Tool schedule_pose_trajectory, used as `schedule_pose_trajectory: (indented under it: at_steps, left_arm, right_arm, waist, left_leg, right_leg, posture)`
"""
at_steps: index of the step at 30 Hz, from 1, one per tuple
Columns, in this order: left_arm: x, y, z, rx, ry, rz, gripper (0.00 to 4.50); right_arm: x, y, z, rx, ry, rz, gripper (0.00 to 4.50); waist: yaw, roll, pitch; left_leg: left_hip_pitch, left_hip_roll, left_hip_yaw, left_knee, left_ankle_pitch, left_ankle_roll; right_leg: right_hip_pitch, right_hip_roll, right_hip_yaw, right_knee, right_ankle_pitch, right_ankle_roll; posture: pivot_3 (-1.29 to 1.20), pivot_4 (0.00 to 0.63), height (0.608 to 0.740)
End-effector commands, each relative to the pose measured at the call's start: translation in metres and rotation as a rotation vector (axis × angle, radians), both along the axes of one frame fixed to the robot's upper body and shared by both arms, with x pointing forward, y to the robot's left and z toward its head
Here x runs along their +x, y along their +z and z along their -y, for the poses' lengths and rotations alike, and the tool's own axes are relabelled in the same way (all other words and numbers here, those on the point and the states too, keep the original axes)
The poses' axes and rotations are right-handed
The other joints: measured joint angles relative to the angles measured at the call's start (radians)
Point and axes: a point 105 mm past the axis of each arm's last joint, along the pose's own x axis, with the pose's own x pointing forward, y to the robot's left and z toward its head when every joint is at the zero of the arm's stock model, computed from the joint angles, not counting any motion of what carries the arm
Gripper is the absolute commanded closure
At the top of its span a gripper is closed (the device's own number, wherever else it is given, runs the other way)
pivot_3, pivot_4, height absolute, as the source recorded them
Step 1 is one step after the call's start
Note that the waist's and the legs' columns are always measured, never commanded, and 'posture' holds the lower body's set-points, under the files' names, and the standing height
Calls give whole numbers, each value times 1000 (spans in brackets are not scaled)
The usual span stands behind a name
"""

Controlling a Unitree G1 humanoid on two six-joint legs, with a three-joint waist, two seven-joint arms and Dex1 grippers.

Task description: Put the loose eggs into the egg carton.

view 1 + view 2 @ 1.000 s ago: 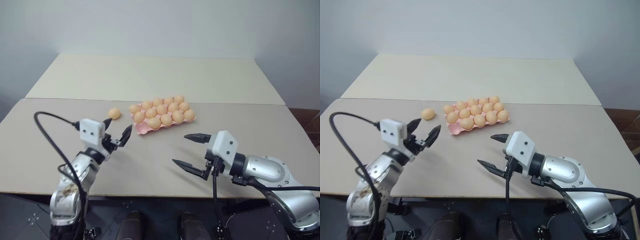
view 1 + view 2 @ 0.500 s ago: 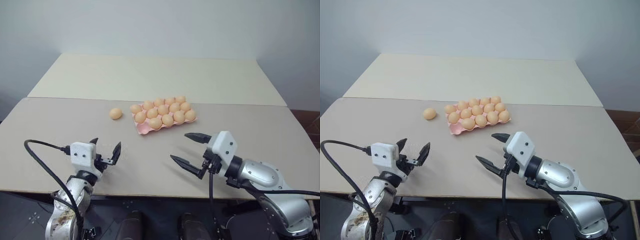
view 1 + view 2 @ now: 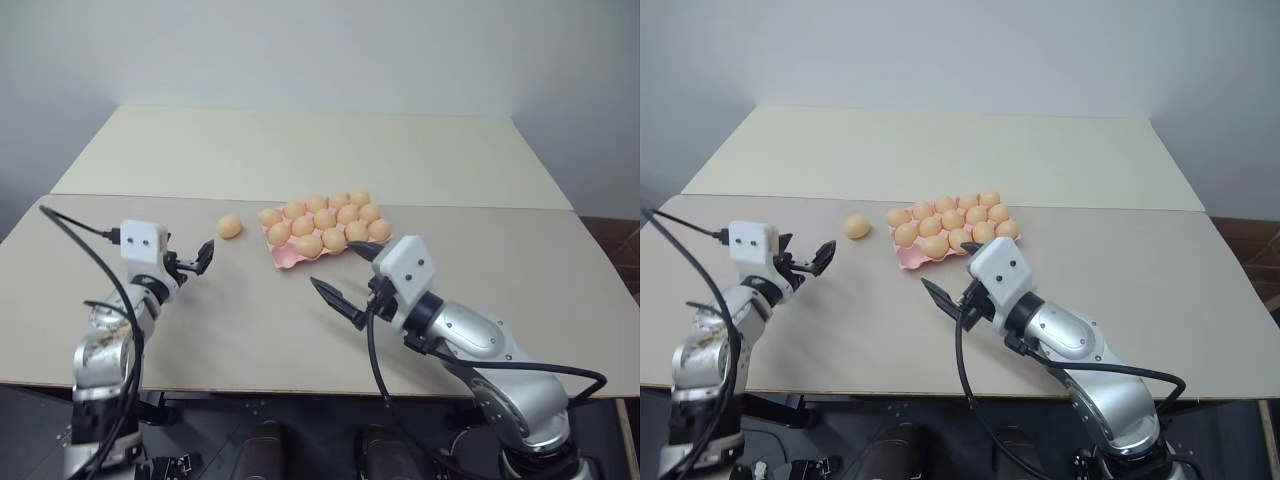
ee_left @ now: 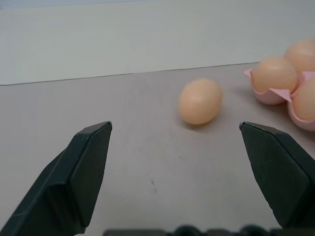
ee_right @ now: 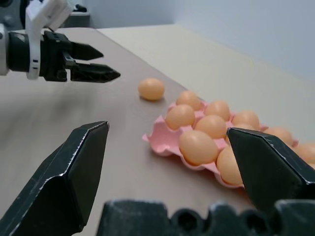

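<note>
Both claws hang released, left gripper [image 3: 190, 259] at mid-left facing the loose egg [image 3: 230, 226], right gripper [image 3: 345, 275] below the egg carton [image 3: 285, 256].

**No readable text in view**

No lettering, label, brand mark, number or sign can be read on anything here. The flat pink moulded egg carton [image 3: 290, 255] carries no print, the pale orange-tan oval eggs [image 3: 309, 243] show no stamps, and the beige table top [image 3: 300, 150] is plain. The white housings behind the black-fingered grippers are likewise unmarked.
</note>
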Motion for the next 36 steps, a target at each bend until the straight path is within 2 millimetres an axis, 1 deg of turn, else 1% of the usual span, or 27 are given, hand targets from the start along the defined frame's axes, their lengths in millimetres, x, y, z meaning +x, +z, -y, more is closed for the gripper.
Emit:
schedule_pose_trajectory:
  at_steps: [1,5,7,10,13,22,24,25,28,31,33,35,36]
  left_arm:
    - [16,8,4,38,-59,15,2]
    - [38,11,8,42,-59,-9,2]
    - [45,11,13,54,-70,-24,2]
    - [52,11,23,65,-111,-49,2]
    - [58,7,29,66,-121,-81,2]
    - [74,-2,33,53,-115,-150,2]
    - [78,-2,35,52,-110,-151,384]
    - [80,-2,36,51,-109,-151,505]
    - [81,-2,41,55,-120,-145,1421]
    - [78,-3,40,55,-119,-136,2444]
    - [75,0,36,61,-99,-109,2696]
    - [68,12,31,76,-47,-12,2750]
    - [62,20,30,112,-25,55,2751]
  right_arm:
    - [-4,6,-6,-6,31,20,0]
    - [-7,6,-9,-25,56,22,0]
    - [-8,7,-10,-31,64,25,0]
    - [-9,8,-11,-34,70,28,0]
    - [-10,9,-11,-36,76,30,0]
    - [-7,12,-12,-43,83,36,0]
    - [-7,12,-12,-45,83,37,0]
    - [-6,12,-12,-46,83,38,0]
    - [-5,12,-11,-49,78,43,0]
    - [-5,13,-10,-52,73,47,0]
    - [-4,13,-10,-53,71,50,0]
    - [-5,14,-8,-52,68,56,0]
    - [-6,15,-6,-51,67,59,0]
  waist:
    - [0,0,0]
    - [-2,0,0]
    - [-3,0,0]
    - [-7,0,0]
    - [-10,0,0]
    - [-15,0,0]
    - [-15,0,0]
    - [-15,0,0]
    - [-16,0,0]
    - [-18,-1,0]
    - [-19,0,0]
    - [-21,0,0]
    - [-23,0,0]
  left_leg:
    - [0,0,0,0,0,0]
    - [-3,0,0,0,0,0]
    - [-3,0,0,0,0,0]
    - [-3,0,0,0,0,0]
    - [-3,0,0,0,0,0]
    - [-3,0,0,0,0,0]
    - [-3,0,0,0,0,0]
    - [-3,0,0,0,0,0]
    - [-3,0,0,0,0,0]
    - [-3,0,0,0,0,0]
    - [-3,0,0,0,0,0]
    - [-3,0,0,0,0,0]
    - [-3,0,0,0,0,0]
  right_leg:
    - [0,0,0,0,0,0]
    - [-2,0,-1,0,0,0]
    - [-1,0,-1,0,0,0]
    - [-1,0,-1,0,0,0]
    - [-2,0,-1,0,0,0]
    - [-2,0,-1,0,0,1]
    - [-2,0,-1,0,0,1]
    - [-2,0,-1,0,0,1]
    - [-2,0,-1,0,0,1]
    - [-2,0,-1,0,0,1]
    - [-2,0,-1,1,0,1]
    - [-2,0,-1,1,0,1]
    - [-3,0,-1,1,0,1]
  posture:
    - [0,150,740]
    - [0,150,740]
    - [0,150,740]
    - [0,150,740]
    - [0,150,740]
    - [0,150,740]
    - [0,150,740]
    - [0,150,740]
    - [0,150,740]
    - [0,150,740]
    - [0,150,740]
    - [0,150,740]
    - [0,150,740]
